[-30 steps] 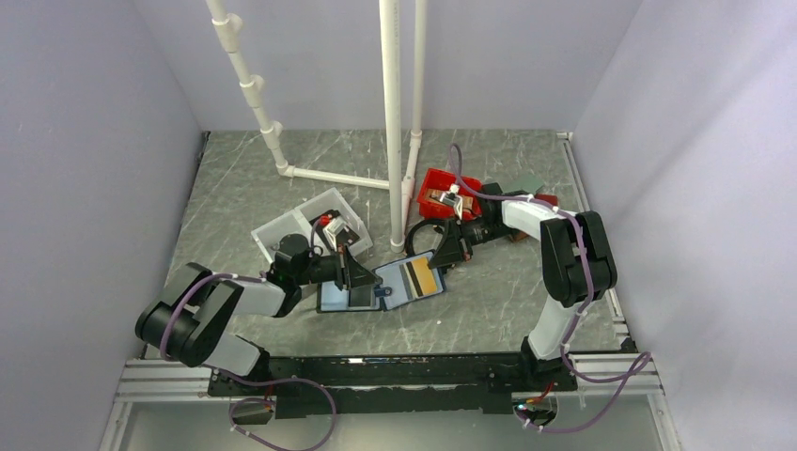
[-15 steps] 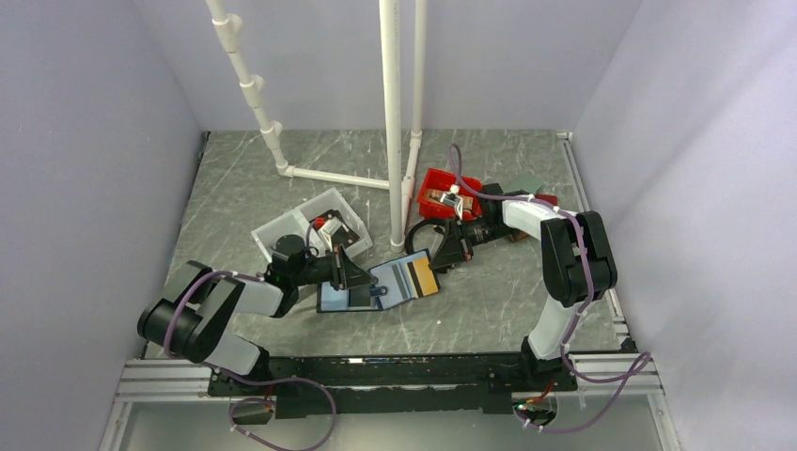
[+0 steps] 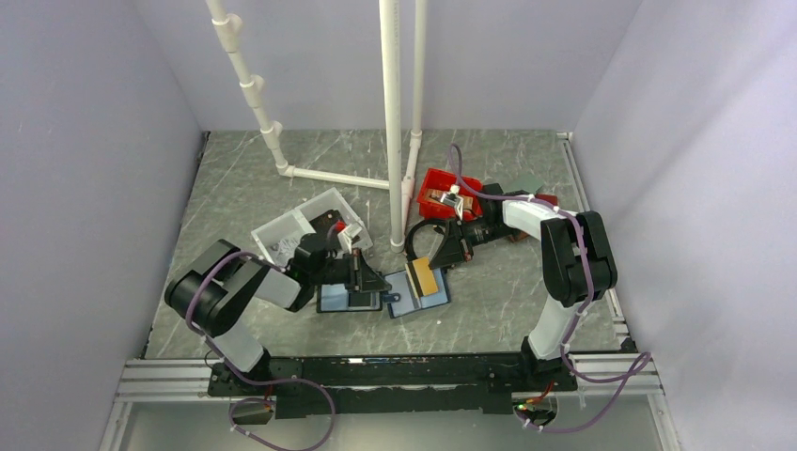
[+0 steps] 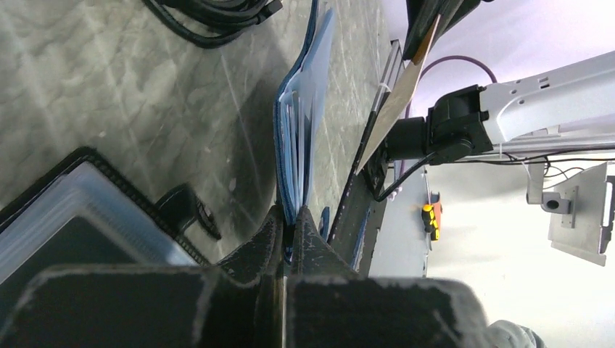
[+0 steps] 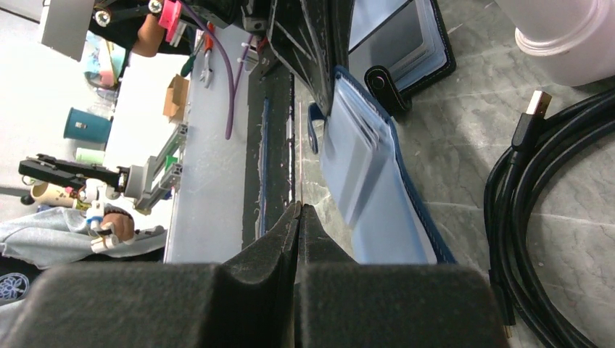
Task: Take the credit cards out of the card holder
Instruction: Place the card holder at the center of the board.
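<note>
The navy-blue card holder (image 3: pixel 406 299) is held open above the table, its light-blue inside (image 5: pixel 362 167) facing up. My left gripper (image 3: pixel 372 280) is shut on the holder's near edge (image 4: pixel 290 217), and the holder (image 4: pixel 304 109) stretches away from the fingertips. My right gripper (image 3: pixel 440 256) is shut on a gold-orange credit card (image 3: pixel 423 275) with a black stripe, which stands tilted over the holder's right half. From the left wrist the card (image 4: pixel 395 101) shows as a tan sheet clear of the pockets. In the right wrist view the gripper (image 5: pixel 299 206) pinches the card edge-on (image 5: pixel 299 167).
A black-edged folio (image 3: pixel 346 299) lies just left of the holder, under my left gripper. Behind stand a white bin (image 3: pixel 296 230), a red bin (image 3: pixel 444 193), a black cable coil (image 3: pixel 421 232) and white pipes (image 3: pixel 391 122).
The gold-orange card is still in my right gripper. My left arm has pushed right, and the holder has shifted.
</note>
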`<state>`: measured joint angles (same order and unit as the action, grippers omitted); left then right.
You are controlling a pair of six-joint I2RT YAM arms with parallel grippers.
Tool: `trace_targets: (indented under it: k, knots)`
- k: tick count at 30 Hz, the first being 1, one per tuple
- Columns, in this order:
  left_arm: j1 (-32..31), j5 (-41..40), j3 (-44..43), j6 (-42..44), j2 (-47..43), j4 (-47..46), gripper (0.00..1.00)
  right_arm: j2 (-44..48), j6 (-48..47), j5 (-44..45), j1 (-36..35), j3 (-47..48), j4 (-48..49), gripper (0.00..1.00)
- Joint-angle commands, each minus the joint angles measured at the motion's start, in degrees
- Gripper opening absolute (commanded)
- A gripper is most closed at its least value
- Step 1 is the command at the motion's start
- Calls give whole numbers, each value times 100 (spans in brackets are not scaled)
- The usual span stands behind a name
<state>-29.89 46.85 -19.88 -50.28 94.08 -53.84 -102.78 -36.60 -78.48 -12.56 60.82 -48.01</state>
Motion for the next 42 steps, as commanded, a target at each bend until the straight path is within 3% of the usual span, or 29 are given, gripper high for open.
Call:
trace_targets:
  k: [1, 3, 7, 18, 20, 23, 24, 30, 34, 38, 42]
  knots:
    - [-372, -450, -409, 180, 99, 305, 6, -16, -245, -192, 25, 97, -89, 0]
    - [-445, -682, -442, 229, 55, 531, 11, -9, -255, -194, 25, 106, -103, 0]
    - [-455, -1240, -316, 354, -451, 1004, 31, -4, -279, -211, 25, 106, -129, 0]
    - [-456, -2224, -42, 1044, -2744, 2814, 59, 25, -361, -255, 25, 122, -199, 0]
    - [-456, -2351, 86, 1000, -3136, 2887, 70, 42, -383, -269, 25, 123, -216, 0]
    - [-456, -2607, 381, 791, -3719, 2756, 95, 64, -430, -298, 25, 132, -263, 0]
    - [-455, -2645, 482, 685, -3856, 2651, 99, 76, -435, -306, 25, 132, -274, 0]
    - [-456, -2356, 686, 290, -3928, 1914, 99, 148, -456, -356, 19, 130, -288, 0]
    - [-451, -2053, 533, 55, -3438, 1342, 99, 159, -629, -424, 25, 188, -478, 0]
    - [-527, -1790, 384, -180, -2837, 510, 92, 194, -682, -490, 25, 195, -530, 0]
    - [-806, -1943, 219, -148, -2353, 276, 92, 169, -753, -539, 17, 211, -602, 0]
